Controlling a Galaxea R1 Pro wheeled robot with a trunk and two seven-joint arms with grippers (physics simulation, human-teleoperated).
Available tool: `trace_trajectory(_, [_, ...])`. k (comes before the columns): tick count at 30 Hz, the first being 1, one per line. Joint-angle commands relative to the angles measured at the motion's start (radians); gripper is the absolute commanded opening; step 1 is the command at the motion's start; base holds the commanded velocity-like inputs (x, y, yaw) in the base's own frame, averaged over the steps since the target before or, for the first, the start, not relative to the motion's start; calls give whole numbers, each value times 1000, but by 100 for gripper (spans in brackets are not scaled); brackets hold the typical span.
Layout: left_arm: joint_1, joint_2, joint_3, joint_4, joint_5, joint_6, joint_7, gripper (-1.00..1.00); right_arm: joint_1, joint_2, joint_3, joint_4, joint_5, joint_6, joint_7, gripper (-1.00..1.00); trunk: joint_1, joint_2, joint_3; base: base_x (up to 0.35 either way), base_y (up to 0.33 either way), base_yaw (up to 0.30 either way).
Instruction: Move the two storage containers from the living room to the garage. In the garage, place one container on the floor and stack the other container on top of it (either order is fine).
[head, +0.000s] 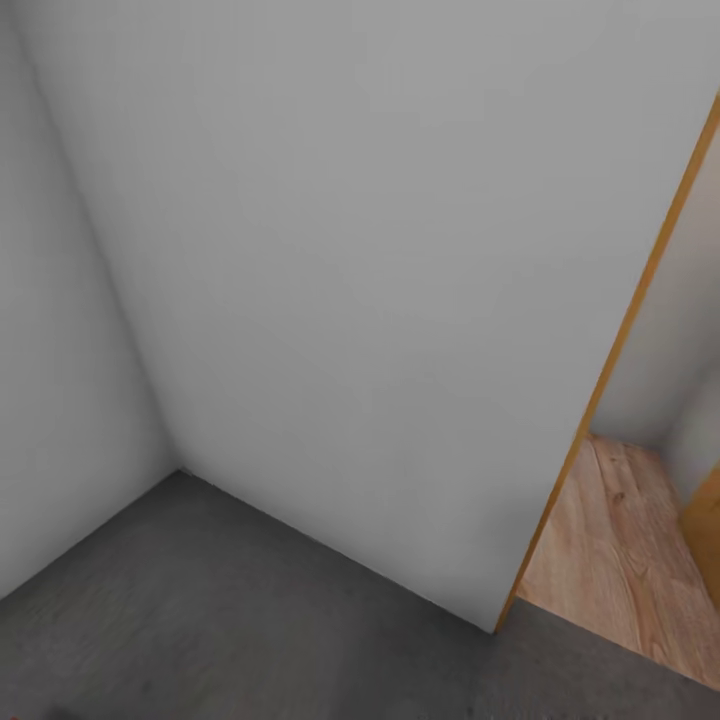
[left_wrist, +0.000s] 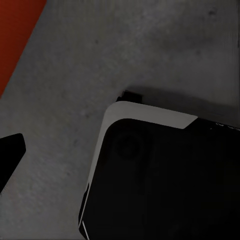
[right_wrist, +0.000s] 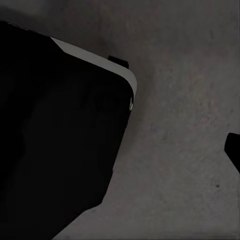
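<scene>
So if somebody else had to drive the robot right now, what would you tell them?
Grippers: a dark fingertip of the left gripper and one of the right gripper show at the edge of their wrist views; open or shut cannot be told, and nothing is seen held.
Place: the head faces a pale grey wall corner over the dark concrete floor, so this looks like the garage. A doorway with an orange-wood frame to the right leads onto wood-plank flooring.
Things: a red-orange patch, probably a storage container, lies on the concrete near the left arm.
Done and left: stacking cannot be confirmed; look down and check.

no legible txt, no labels, no nos.
</scene>
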Motion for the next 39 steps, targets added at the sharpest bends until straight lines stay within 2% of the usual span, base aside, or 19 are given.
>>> trace_trajectory(1, [0,0,2,0,4,-3,2,100,-1,0,8,3,3,-3,-6,100,0,-1,-1,0,0,-297])
trace_trajectory(39, [0,-1,2,0,2,-3,2,100,-1,3,8,3,3,-4,-6,100,0,-1,18,0,0,-297])
